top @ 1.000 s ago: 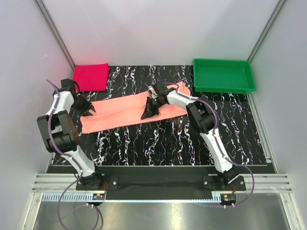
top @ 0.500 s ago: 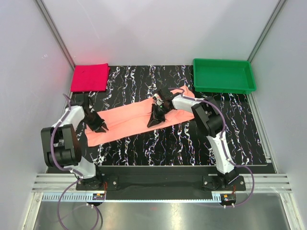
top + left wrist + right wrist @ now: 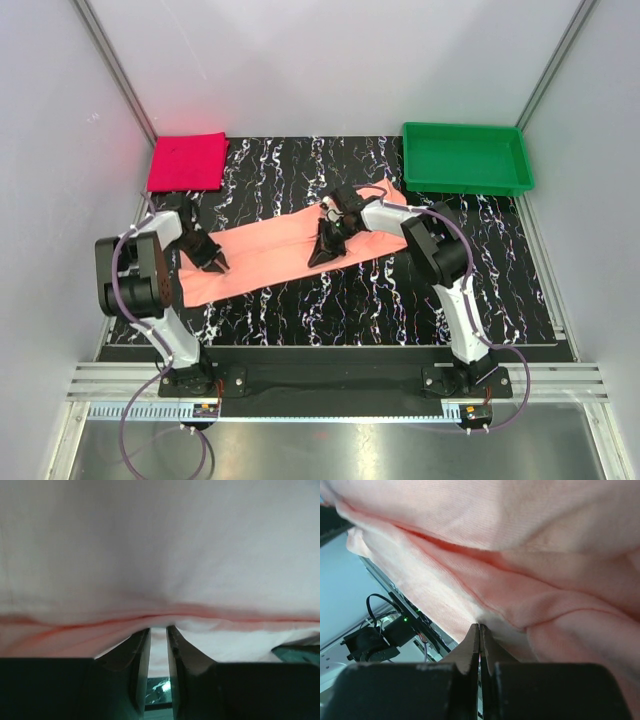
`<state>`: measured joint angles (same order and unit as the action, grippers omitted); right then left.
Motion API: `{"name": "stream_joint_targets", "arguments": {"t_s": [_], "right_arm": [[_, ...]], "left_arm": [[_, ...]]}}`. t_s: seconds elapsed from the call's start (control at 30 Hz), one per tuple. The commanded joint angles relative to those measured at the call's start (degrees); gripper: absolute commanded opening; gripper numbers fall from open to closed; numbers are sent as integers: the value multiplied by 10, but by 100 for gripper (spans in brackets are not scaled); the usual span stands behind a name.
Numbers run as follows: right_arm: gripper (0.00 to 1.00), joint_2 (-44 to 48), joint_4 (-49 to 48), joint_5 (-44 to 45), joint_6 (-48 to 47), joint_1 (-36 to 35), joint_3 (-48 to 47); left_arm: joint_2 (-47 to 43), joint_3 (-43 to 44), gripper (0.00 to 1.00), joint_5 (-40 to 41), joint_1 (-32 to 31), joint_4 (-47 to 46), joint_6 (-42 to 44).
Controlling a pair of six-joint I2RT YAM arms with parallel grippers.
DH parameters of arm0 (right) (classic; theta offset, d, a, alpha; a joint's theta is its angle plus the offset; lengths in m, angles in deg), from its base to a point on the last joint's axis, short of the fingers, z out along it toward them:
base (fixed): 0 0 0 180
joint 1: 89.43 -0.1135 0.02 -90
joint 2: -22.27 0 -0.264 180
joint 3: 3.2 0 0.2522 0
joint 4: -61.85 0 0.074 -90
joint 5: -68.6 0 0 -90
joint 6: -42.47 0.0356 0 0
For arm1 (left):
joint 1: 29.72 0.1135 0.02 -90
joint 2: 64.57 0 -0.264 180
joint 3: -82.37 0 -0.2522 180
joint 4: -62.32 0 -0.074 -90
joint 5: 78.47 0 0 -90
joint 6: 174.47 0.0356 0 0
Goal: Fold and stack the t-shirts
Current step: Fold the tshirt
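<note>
Salmon knit t-shirt [image 3: 265,252], creased strip, seemingly pinched by left tool [image 3: 214,263], right tool [image 3: 319,257]

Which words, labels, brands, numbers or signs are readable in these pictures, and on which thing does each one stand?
None can be read.
The pink t-shirt, the red folded t-shirt, the green tray and the marbled table show no print or label.
The small circuit boards at the near rail may carry markings, but they are too small to read.
Both wrist views show only plain cloth.
</note>
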<state>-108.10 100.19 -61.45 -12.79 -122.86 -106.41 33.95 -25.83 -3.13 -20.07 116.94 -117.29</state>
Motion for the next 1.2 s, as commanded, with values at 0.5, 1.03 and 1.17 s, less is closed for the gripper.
{"name": "stream_joint_targets", "arguments": {"t_s": [0.5, 1.03, 1.17], "right_arm": [[9, 34, 88, 100, -41, -1, -34], [77, 53, 309, 358, 19, 18, -212], [82, 50, 338, 398, 39, 25, -232]], "left_arm": [[-21, 110, 31, 78, 17, 40, 32], [-141, -10, 36, 105, 23, 23, 6], [-126, -7, 36, 95, 62, 7, 19]]}}
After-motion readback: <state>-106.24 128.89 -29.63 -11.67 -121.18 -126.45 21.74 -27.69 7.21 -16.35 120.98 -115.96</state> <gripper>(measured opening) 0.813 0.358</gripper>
